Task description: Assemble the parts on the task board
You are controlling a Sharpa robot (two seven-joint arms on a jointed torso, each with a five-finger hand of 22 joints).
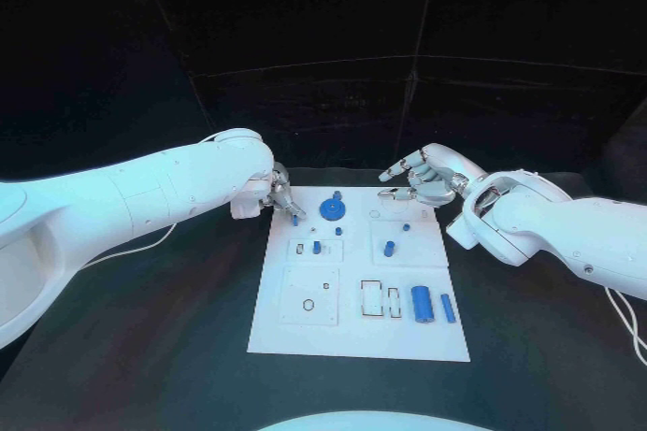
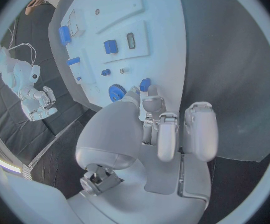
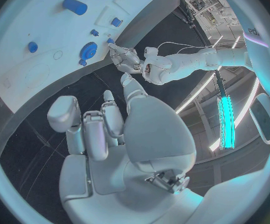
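Head view puts your left hand (image 1: 277, 200) at the task board's (image 1: 405, 342) far corner, fingers over a small blue part (image 1: 295, 218) beside the gear (image 1: 333, 209), likely ready for grasping; your right hand (image 1: 421, 180) hovers empty, fingers spread.

The left hand (image 1: 280, 203) hides little of a small blue part (image 2: 144, 84).

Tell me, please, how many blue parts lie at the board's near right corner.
2: a cylinder and a thinner bar to its right, side by side; nothing seems hidden there.
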